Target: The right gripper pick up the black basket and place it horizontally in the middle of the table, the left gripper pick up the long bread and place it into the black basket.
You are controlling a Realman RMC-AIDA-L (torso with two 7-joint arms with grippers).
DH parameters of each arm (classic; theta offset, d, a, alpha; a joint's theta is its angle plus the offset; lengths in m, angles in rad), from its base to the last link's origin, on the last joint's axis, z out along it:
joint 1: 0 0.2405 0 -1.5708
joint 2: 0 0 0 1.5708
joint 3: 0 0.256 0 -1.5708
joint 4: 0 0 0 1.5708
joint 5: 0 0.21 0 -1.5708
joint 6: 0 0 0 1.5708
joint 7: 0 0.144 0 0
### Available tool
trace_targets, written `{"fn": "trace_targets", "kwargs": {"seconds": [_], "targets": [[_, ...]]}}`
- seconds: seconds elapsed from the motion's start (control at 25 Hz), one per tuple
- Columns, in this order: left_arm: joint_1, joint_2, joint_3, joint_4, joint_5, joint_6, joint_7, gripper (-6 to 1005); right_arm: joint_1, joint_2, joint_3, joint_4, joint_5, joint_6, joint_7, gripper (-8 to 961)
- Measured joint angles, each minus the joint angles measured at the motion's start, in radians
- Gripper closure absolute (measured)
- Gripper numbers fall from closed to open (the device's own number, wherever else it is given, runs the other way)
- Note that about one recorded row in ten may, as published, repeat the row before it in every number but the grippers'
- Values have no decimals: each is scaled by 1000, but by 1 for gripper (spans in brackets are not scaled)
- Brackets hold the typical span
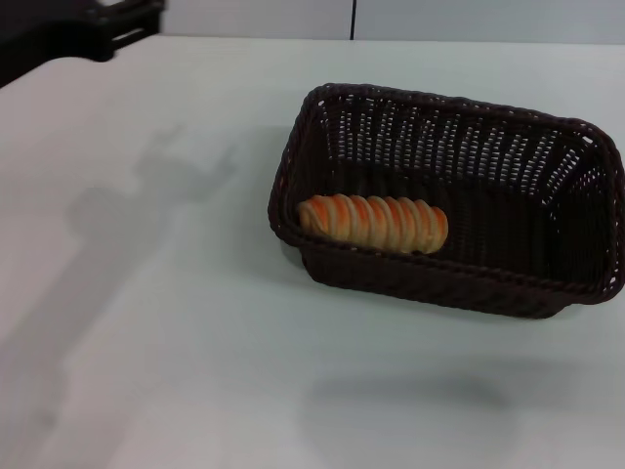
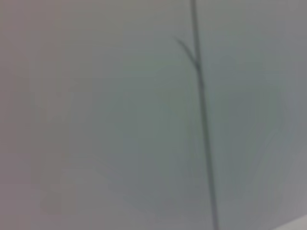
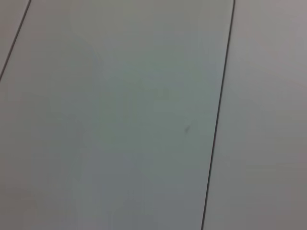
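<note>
Though cropped, perhaps left hand (image 1: pixel 88 24); long bread (image 1: pixel 373 223) inside black basket (image 1: pixel 449 283)

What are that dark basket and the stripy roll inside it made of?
The black basket looks like woven wicker or plastic rattan: matte strands, openwork sides, braided rim. The long bread has a smooth, glossy orange-tan crust with pale ridges; real or a model, I cannot tell.

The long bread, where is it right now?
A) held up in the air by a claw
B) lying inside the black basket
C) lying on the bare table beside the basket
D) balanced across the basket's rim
B: the head view shows the long bread lying on the floor of the black basket, against its near wall, with no claw touching it.
</note>
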Motion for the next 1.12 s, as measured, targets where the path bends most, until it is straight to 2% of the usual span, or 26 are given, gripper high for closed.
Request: {"fn": "trace_targets", "kwargs": {"seconds": [0.12,0.16,0.36,0.56,0.72,0.92,1.04,1.12], "targets": [[47,0,5,-8,-6,-73,13,184,-5,13,-3,47,0,63,-15,483],[82,0,7,-17,-16,-138,13,184,-7,13,-6,73,0,108,-12,483],[150,0,7,-63,-27,-285,10,184,-6,8,-11,102,0,163,-9,483],[192,1,-22,-121,-71,-349,6,184,16,5,-13,160,0,317,-4,483],[209,0,-24,-152,-87,-387,10,185,24,10,-20,192,0,385,-11,483],[216,1,-29,-174,-87,-411,7,185,31,2,-46,263,0,492,-13,483],[215,2,-30,-174,-87,-419,7,185,15,13,-64,291,0,516,-14,483],[208,2,-42,-173,-87,-429,4,185,-1,29,-73,294,0,518,-37,483]]}}
